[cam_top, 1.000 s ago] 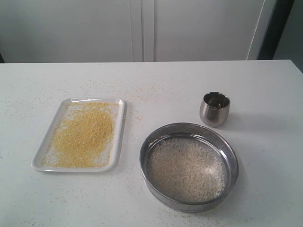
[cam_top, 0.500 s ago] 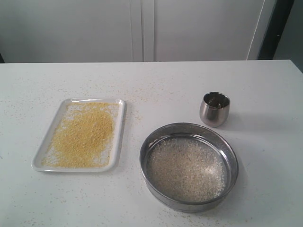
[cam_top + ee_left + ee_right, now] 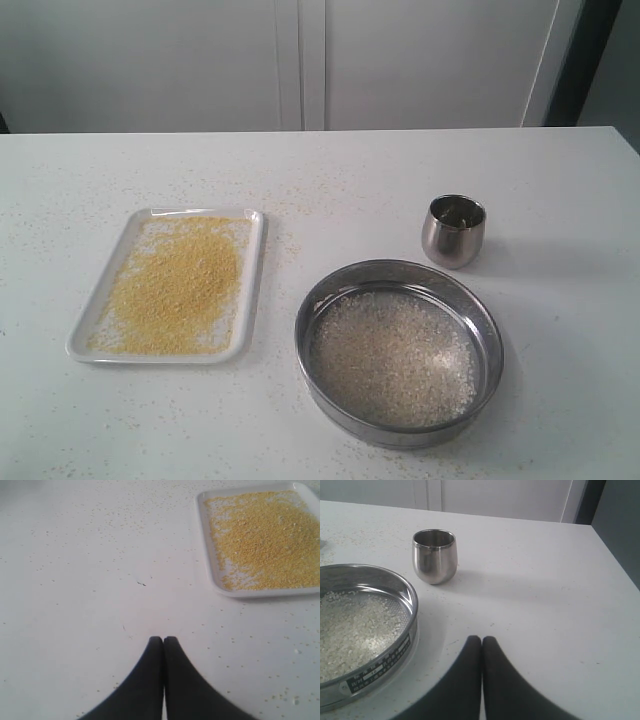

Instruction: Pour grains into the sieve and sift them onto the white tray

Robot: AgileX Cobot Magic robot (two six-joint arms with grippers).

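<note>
From where I sit, the sifting looks finished: the golden grains (image 3: pixel 178 282) lie spread over the white tray (image 3: pixel 255 262) at the left of the exterior frame, and the whitish rice-like grains (image 3: pixel 390 357) sit in the sieve (image 3: pixel 490 335) at the lower right. The small steel cup (image 3: pixel 454 231) stands upright just beyond the sieve, apart from it, and I judge it near empty, though its inside is too dark to be sure.

Both arms are out of the exterior frame. My left pincer (image 3: pixel 163 640) is clenched with nothing between its tips, hovering over bare desk (image 3: pixel 340 170), with the tray in the upper right of the left wrist frame. My right pincer (image 3: pixel 481 639) is likewise clenched on nothing, with the sieve rim in the lower left of its frame and the cup in the upper left.

What worries me now is disturbance. The sieve rim sits close to the right pincer, so a careless sweep could knock the hoop and scatter rice across the desk. The tray's rim is low, and the golden layer reaches nearly to its edges; a nudge from the left arm could spill it. Stray granules already dot the desk around the tray, so things may slide easily if bumped. The cup looks tippy, being rounded at its base.
</note>
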